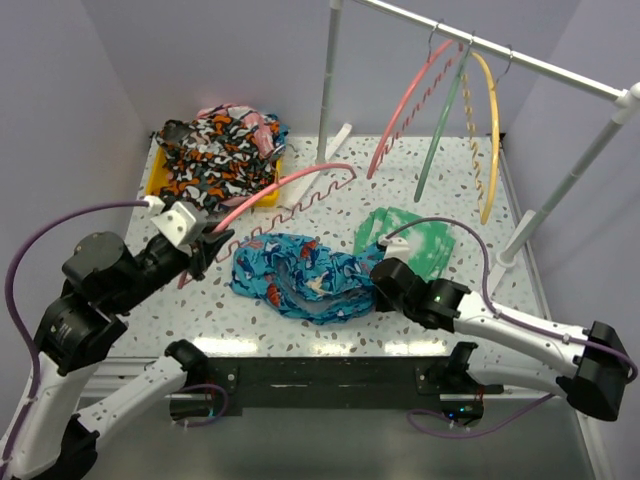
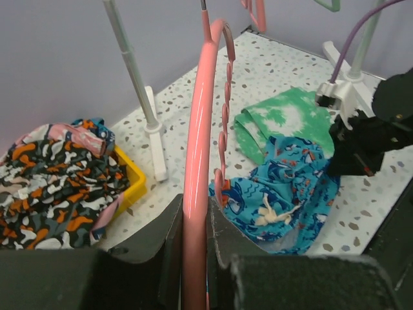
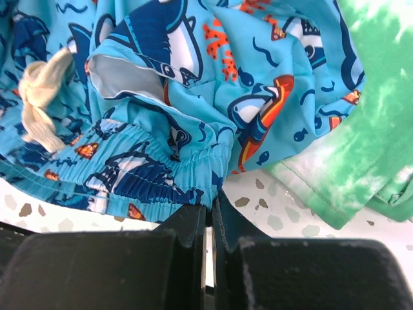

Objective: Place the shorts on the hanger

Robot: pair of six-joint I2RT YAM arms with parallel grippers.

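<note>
Turquoise shark-print shorts lie crumpled on the counter near the front middle. Their long axis runs roughly left to right in the top view, with the elastic waistband along the near-right edge and the white drawstring bunched near the middle. The right side butts against the green cloth. The right fingers look closed on that waistband edge, with fabric pinched right at the tips. The left fingers are clamped on the pink hanger near one end. The hanger runs diagonally from near-left to far-right, with its far tip pointing toward the rack post. Its ridged edge passes just beside the far-left corner of the shorts, and it's hard to tell whether they touch. The step here looks like opening the waistband and feeding a hanger arm through. To do that well, the right side should probably lift only the top waistband layer so a gap opens up. The left should then swing the hanger's long axis in line with that gap and slide the tip in low and slow, because those ridges could snag the fabric.
</note>
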